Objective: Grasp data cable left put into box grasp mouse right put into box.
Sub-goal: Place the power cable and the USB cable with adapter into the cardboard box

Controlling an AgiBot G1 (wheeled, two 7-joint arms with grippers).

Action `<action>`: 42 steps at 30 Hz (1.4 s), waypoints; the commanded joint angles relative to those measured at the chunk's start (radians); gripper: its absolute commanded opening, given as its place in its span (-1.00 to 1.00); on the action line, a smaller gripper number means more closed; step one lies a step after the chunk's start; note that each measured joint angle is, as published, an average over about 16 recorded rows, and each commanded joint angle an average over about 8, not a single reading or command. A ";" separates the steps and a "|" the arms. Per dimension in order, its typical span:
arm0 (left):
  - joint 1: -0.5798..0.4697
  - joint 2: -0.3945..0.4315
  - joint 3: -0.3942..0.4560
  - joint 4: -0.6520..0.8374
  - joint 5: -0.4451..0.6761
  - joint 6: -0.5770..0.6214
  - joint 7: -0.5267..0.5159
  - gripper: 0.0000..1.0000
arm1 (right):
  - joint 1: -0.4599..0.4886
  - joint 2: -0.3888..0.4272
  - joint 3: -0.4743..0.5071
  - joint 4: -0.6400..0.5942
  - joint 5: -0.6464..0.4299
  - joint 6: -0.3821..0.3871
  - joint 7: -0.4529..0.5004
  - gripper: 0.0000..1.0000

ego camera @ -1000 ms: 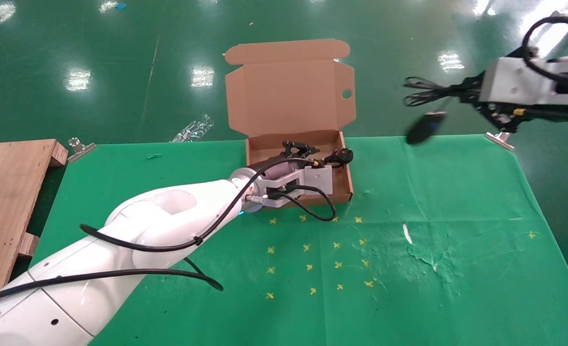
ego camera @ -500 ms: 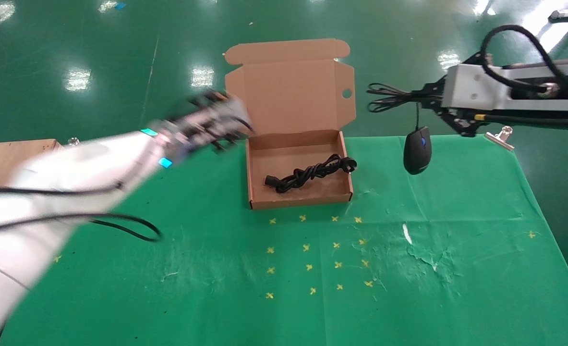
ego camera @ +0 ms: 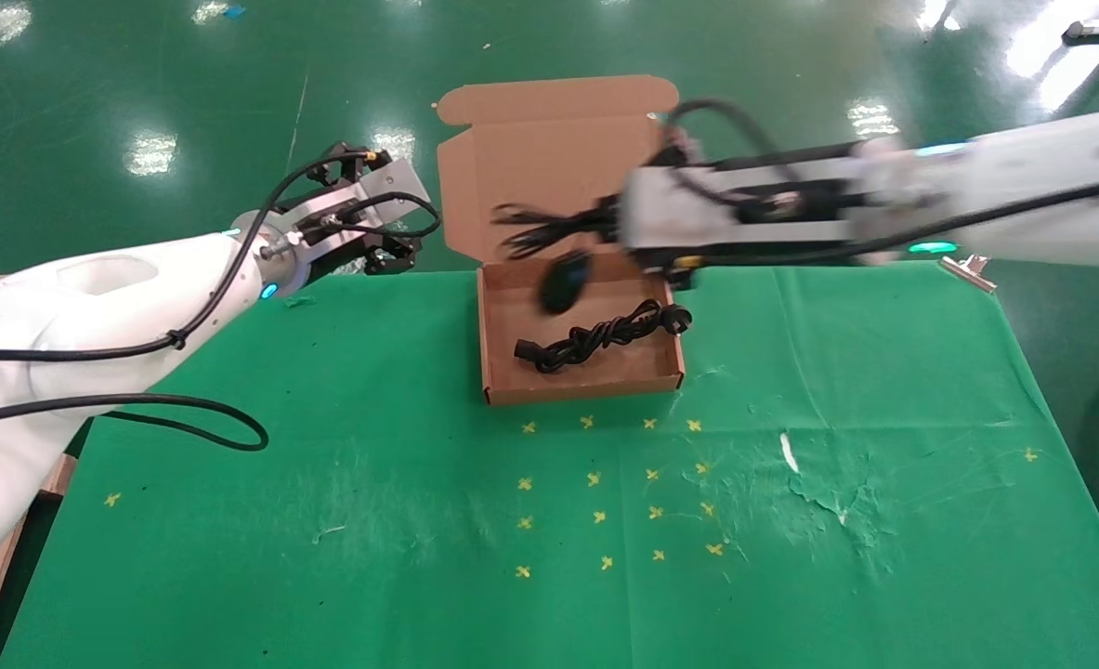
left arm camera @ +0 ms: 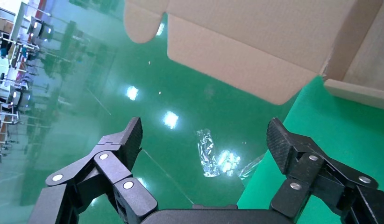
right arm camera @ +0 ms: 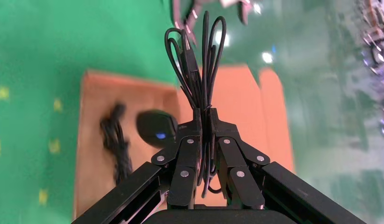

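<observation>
1. Right gripper (right arm camera: 204, 122): fingers (right arm camera: 188, 154) pinched together on the bundled loops of the wire (right arm camera: 195, 60); positioned in the air above the far part of the box (ego camera: 490, 348), with the arm reaching in from the right.
2. Wire: thin, black, gathered in several long loops projecting past the fingertips toward the open lid (ego camera: 549, 158).
3. Mouse (ego camera: 563, 282): small, glossy, black, oval, with a blue spot visible in the right wrist view (right arm camera: 156, 127); hanging below the gripper by the wire, over the far left part of the box interior; contact with the box floor cannot be told.
4. Data cable (ego camera: 600, 336): thick black cord, twisted into a bundle, lying diagonally on the box floor; round plug head (ego camera: 677, 320) resting at the right wall.
5. Box: shallow brown corrugated cardboard, lid standing open at the far side, small round hole not visible behind the arm; set on the green table cover (ego camera: 791, 520).
6. Left gripper (left arm camera: 204, 140): fingers spread wide, holding nothing; raised left of the box, beside the lid flap.
</observation>
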 commanded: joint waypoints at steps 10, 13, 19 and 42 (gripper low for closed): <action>0.012 -0.001 -0.016 -0.034 0.064 0.021 -0.053 1.00 | -0.013 -0.171 -0.003 -0.415 0.043 0.090 -0.204 -0.24; 0.014 -0.002 -0.019 -0.039 0.074 0.024 -0.062 1.00 | -0.019 -0.180 0.011 -0.482 0.066 0.106 -0.252 0.51; 0.016 -0.004 -0.023 -0.043 0.083 0.027 -0.069 1.00 | -0.024 -0.190 0.025 -0.547 0.091 0.116 -0.289 1.00; 0.016 -0.003 -0.021 -0.041 0.077 0.027 -0.064 1.00 | -0.049 -0.148 0.035 -0.463 0.122 0.082 -0.237 1.00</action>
